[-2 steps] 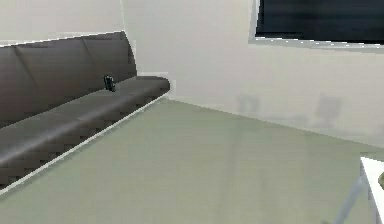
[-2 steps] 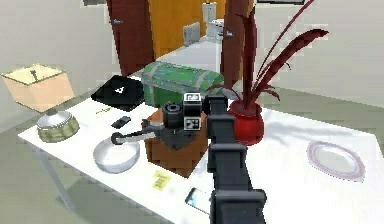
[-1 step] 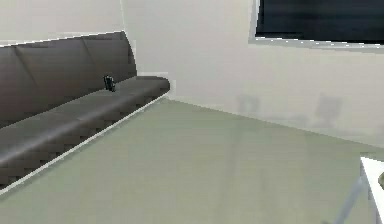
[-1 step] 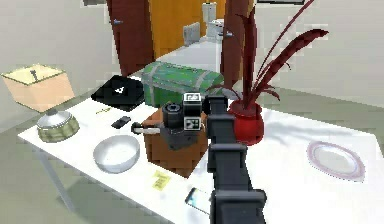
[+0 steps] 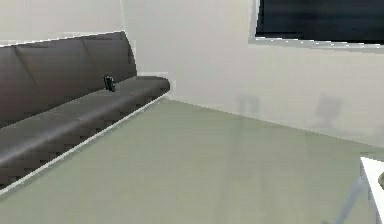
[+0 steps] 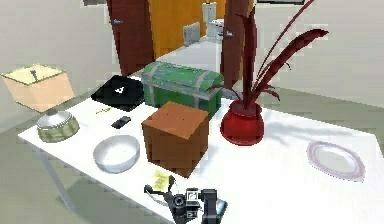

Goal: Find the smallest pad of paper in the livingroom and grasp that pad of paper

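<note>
- A small yellow pad lies at the white table's near edge, in front of the brown box; its dark marks are too small to read.
- The gripper is near the pad; I cannot tell whether it holds anything.
- A black flat thing bears an unreadable white mark.
- A dark blob on the sofa is too small to identify.

Green chest, brown box, red vase share a table.
</note>
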